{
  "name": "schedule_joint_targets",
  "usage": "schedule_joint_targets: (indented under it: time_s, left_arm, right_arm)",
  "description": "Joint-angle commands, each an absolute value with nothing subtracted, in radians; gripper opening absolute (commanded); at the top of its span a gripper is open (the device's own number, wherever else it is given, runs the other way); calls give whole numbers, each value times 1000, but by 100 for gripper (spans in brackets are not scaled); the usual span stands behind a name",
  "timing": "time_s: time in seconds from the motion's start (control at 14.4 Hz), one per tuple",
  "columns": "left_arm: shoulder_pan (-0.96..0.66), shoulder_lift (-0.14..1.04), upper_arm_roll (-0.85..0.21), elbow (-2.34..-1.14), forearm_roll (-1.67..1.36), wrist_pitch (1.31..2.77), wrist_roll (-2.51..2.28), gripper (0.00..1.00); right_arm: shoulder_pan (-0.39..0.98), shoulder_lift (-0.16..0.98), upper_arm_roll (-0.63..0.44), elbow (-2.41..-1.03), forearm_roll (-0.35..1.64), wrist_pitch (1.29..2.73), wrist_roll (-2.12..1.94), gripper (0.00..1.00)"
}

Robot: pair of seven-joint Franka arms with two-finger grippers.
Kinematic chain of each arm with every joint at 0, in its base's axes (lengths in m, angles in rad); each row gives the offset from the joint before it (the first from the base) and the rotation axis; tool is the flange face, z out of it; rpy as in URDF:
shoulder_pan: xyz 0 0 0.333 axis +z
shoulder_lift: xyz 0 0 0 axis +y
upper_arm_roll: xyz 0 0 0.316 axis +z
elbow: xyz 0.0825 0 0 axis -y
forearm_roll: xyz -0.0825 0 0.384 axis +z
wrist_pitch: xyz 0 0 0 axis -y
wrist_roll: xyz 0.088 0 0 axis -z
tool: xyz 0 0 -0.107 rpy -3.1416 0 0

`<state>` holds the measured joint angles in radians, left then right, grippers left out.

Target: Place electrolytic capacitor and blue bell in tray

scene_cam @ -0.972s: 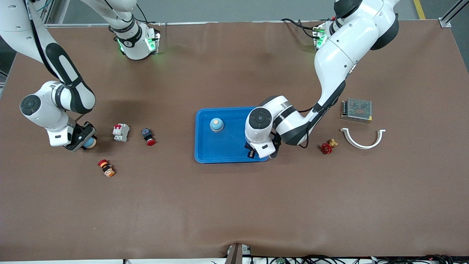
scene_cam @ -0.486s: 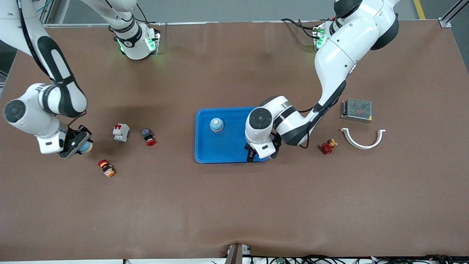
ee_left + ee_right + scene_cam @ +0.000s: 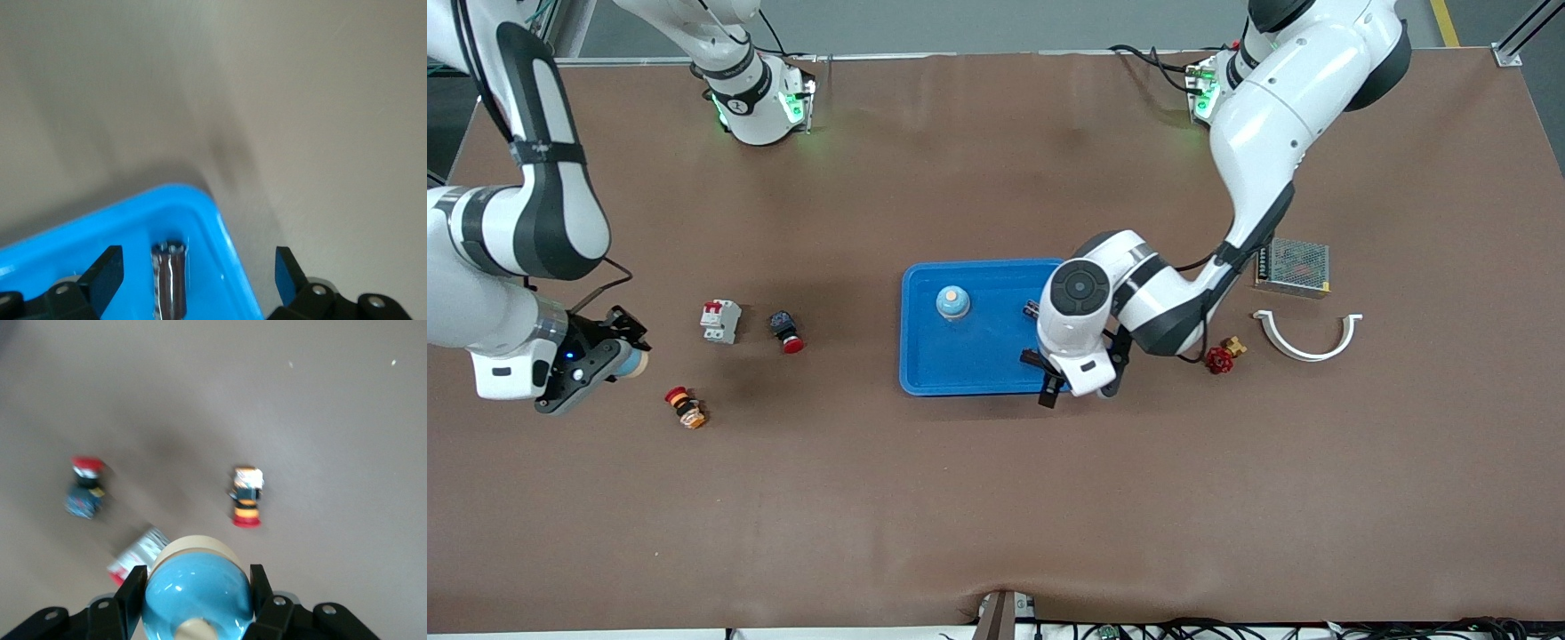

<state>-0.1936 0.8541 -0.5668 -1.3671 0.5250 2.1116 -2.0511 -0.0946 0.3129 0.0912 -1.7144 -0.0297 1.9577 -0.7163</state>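
Observation:
The blue tray [image 3: 925, 356] lies mid-table and holds a blue bell [image 3: 952, 302] with a cream knob. My left gripper [image 3: 1045, 378] is open, above the tray corner nearest the front camera at the left arm's end. In the left wrist view its fingers [image 3: 107, 273] straddle a dark electrolytic capacitor [image 3: 169, 283] lying in the tray [image 3: 227, 267] by the rim. A small dark part [image 3: 1032, 309] also lies in the tray. My right gripper [image 3: 624, 356] is shut on a second blue bell [image 3: 634, 363], held above the table at the right arm's end; it shows at the bottom middle of the right wrist view [image 3: 197, 593].
A white circuit breaker [image 3: 720, 320], a red-capped button [image 3: 786, 331] and a red-orange button [image 3: 685, 407] lie near the right gripper. A red valve [image 3: 1221, 357], a white curved bracket [image 3: 1307, 333] and a metal power supply [image 3: 1291, 265] lie toward the left arm's end.
My left gripper opened, let go of the capacitor in the tray and rose slightly. My right gripper lifted the bell off the table and drew toward the right arm's end.

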Motion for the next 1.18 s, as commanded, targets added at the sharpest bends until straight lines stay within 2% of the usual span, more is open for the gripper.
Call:
schedule_joint_targets:
  time_s: [0.0, 0.35, 0.56, 1.11]
  left_arm:
    - [-144, 776, -566, -1378, 509, 2057, -1912, 100]
    - [-65, 661, -561, -1379, 509, 1973, -1659, 100]
    - [-9, 598, -564, -1382, 502, 1961, -1516, 100]
    - [78, 489, -565, -1382, 439, 1829, -1174, 100]
  right_arm:
    - [13, 324, 86, -1634, -17, 1870, -454, 36]
    - [234, 333, 86, -1602, -15, 1879, 59, 36]
    - [313, 344, 86, -1600, -15, 1957, 245, 37]
    - [511, 549, 83, -1600, -37, 2242, 587, 37]
